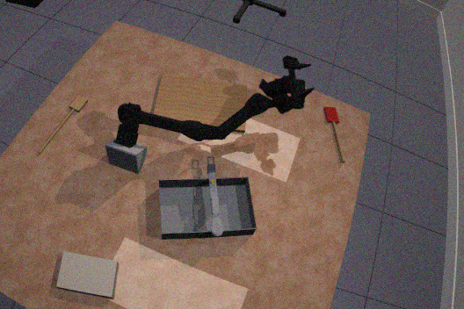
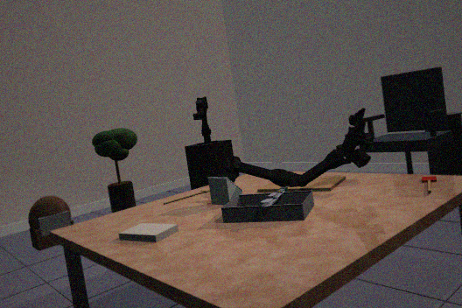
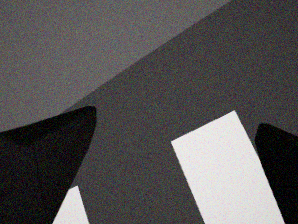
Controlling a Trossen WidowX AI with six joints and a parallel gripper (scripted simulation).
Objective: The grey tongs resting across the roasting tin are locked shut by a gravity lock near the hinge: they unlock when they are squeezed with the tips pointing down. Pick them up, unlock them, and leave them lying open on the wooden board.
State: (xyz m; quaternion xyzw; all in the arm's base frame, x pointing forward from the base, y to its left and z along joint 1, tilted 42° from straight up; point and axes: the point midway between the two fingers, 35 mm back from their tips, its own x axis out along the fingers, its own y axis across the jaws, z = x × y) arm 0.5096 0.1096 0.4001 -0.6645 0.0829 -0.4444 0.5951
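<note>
Going left to right in my top view. A thin tan stick tool with a flat square head (image 1: 78, 105) (image 2: 185, 198) lies on the table (image 1: 299, 225) (image 2: 262, 263), which has a mottled, brownish-orange top. Near the lower edge of that view: a pale, matte rectangular slab (image 1: 88, 274) (image 2: 149, 232), flat. Next, a grey wedge-sided block (image 1: 125, 157) (image 2: 220, 192) at the foot of my black, jointed arm (image 1: 198, 131) (image 2: 284, 177).

Wooden board (image 1: 189, 93) (image 2: 332, 182) is flat, rectangular, fine straight grain, partly under the arm's span in that view. Roasting tin (image 1: 176, 236) (image 2: 267, 213): dark, straight-walled, open rectangle, smooth grey floor inside.

Tongs (image 1: 213, 198) (image 2: 273, 194) lie across the tin: slim grey body, arms together, rounded tips at one long wall, looped end sticking out past the other. Small yellow mark near the loop. Not on the board.

My gripper (image 1: 311, 77) (image 2: 360, 112) (image 3: 177, 123) is up past the board, fingers spread wide, nothing between them. Far right, a red rectangular-headed tool (image 1: 331, 115) (image 2: 429, 178) with a thin handle, lying flat.
</note>
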